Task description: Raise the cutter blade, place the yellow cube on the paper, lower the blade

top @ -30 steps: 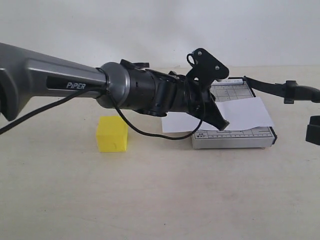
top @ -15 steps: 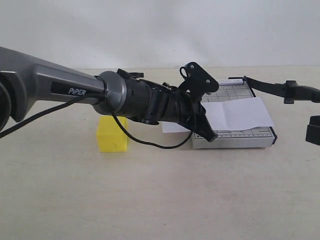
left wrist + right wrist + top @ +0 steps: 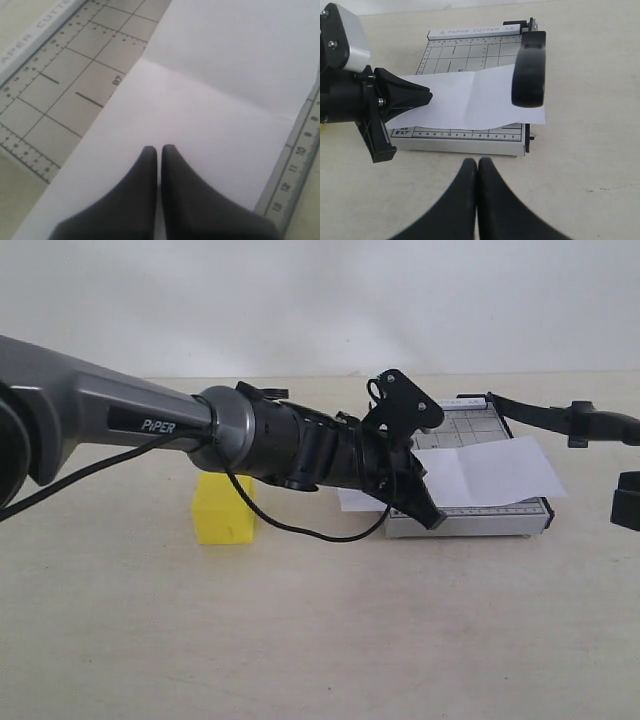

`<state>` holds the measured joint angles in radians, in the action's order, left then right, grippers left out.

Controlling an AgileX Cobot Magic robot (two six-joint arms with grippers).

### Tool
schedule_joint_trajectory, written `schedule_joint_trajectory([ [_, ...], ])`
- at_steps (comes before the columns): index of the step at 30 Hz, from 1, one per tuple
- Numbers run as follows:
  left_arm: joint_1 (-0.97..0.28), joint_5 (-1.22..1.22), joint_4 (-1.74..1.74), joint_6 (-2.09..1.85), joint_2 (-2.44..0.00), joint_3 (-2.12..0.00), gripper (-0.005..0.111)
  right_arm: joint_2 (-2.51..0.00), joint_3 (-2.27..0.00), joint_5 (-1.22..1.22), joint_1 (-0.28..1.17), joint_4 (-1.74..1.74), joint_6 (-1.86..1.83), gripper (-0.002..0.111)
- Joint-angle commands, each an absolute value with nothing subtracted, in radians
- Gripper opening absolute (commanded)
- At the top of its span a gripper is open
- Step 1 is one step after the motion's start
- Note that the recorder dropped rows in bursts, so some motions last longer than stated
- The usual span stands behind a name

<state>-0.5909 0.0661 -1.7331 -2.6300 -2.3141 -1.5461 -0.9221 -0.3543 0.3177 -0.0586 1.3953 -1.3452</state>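
Paper (image 3: 500,470) had slid toward the right arm's side over the last second. Its end now overhung the cutter board (image 3: 470,520), where before it had stopped about level with the board's edge. The left arm (image 3: 130,425) had dropped and reached in behind it. We judged this to be a nudge to square the sheet, not a task step in itself.

Counter (image 3: 320,640): pale, matte, faintly mottled.

Left arm: grey metal casing running into black jointed segments, with a loose black cable hanging under it.

Cutter board: small, grey, flat, printed with a grid and ruler strips along its edges.

Paper: white, thin, with one faint centre crease. It lay across the board and stuck out at both ends.

Cutter blade (image 3: 545,415): already raised, a long thin black arm standing clear of the board. In the right wrist view its thick rounded handle (image 3: 529,70) hung over the sheet.

Yellow cube (image 3: 222,520): matte, sharp-edged, on the counter well apart from the board and partly behind the left arm. We saw no contact with either gripper. We judged placing it to be the next real step, with lowering the blade to follow.

Left gripper (image 3: 159,150): smooth black tapered fingers clenched together, tips low over the paper, clamping nothing that we could see. We could not confirm contact with the sheet.

Right gripper (image 3: 477,162): also clenched and empty, hanging off the board's near edge.
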Motion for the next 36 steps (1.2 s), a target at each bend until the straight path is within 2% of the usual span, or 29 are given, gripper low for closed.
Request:
schedule_joint_trajectory([
  [1, -0.591, 0.107, -1.738, -2.615, -2.341, -1.548, 0.004, -0.917, -0.349, 0.318, -0.058, 1.399, -1.348, 0.0],
  [13, -0.599, 0.095, -1.738, -2.601, -2.344, -1.629, 0.004, -0.917, -0.349, 0.318, -0.058, 1.399, -1.348, 0.0],
  [17, -0.605, 0.058, -1.738, -2.595, -2.278, -1.627, 0.004, -0.917, -0.349, 0.317, -0.058, 1.399, -1.363, 0.0],
  [24, -0.534, -0.175, -1.744, -2.618, -1.975, -1.377, 0.004, -0.917, -0.349, 0.321, -0.058, 1.399, -1.363, 0.0],
  [31, -0.438, -0.179, -1.744, -2.564, -1.812, -1.089, 0.005, -0.917, -0.349, 0.343, -0.058, 1.399, -1.363, 0.0],
  [33, -0.429, -0.179, -1.744, -2.539, -1.777, -1.048, 0.013, -0.917, -0.349, 0.361, -0.058, 1.399, -1.363, 0.0],
  [36, -0.429, -0.222, -1.744, -2.483, -1.731, -1.026, 0.036, -0.917, -0.349, 0.376, -0.058, 1.399, -1.363, 0.0],
])
